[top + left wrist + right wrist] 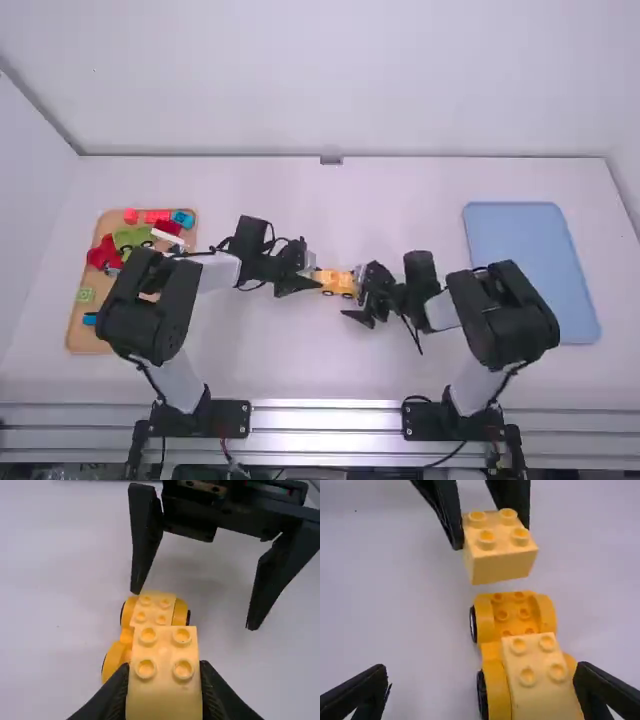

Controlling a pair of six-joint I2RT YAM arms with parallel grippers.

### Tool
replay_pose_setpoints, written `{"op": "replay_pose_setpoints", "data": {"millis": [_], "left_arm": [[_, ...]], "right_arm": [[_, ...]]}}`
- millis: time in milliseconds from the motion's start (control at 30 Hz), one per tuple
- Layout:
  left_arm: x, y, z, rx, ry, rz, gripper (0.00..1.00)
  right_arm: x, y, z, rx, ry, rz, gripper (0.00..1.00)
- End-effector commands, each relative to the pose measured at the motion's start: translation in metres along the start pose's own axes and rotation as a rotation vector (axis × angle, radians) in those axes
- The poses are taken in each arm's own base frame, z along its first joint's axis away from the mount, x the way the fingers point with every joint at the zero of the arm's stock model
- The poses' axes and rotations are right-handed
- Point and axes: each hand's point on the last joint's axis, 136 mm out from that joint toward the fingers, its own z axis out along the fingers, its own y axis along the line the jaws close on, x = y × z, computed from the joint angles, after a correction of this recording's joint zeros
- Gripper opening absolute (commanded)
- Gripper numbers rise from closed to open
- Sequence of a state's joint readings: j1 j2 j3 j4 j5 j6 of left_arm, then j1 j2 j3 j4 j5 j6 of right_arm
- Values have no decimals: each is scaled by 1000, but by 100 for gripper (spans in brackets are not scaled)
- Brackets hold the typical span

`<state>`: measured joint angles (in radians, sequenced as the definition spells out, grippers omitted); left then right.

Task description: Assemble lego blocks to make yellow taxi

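In the high view my left gripper (308, 277) and right gripper (358, 296) face each other across the orange-yellow wheeled base (338, 283). My left gripper (164, 687) is shut on a pale yellow two-by-two block (162, 700), studs up. The right wrist view places this block (500, 565) above and apart from the far end of the wheeled base (512, 612). A second pale yellow block (537, 675) sits on the base's near end. My right gripper (482, 672) stands open, its fingers on either side of that near end.
At the left, a wooden tray (88, 338) holds several red, green and blue pieces, partly behind the left arm. A blue tray (525, 260) lies at the far right, beside the right arm. White table (330, 210) stretches beyond both grippers.
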<state>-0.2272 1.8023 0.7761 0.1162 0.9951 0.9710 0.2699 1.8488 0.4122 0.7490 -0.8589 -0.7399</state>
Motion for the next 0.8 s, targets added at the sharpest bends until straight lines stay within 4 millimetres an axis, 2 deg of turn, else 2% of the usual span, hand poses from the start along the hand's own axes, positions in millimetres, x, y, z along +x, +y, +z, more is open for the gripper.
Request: {"op": "replay_pose_setpoints", "data": {"millis": [0, 100, 300, 500, 633, 767], "left_arm": [[-16, 0, -1, 15, -40, 51, 6], [-16, 0, -1, 15, -39, 51, 6], [-14, 0, -1, 12, -35, 48, 2], [-10, 9, -10, -18, -38, 33, 2], [-8, 16, -16, -42, -40, -16, 2], [-9, 27, -26, -83, -52, -77, 2]], "right_arm": [[12, -14, 11, -6, 9, 28, 99], [11, -24, 21, -70, -60, 45, 99], [2, -38, 24, -174, -201, 61, 98], [-3, -49, 26, -169, -211, 8, 98], [-10, -48, 28, -231, -227, 32, 98], [-16, -40, 34, -292, -230, -59, 99]]}}
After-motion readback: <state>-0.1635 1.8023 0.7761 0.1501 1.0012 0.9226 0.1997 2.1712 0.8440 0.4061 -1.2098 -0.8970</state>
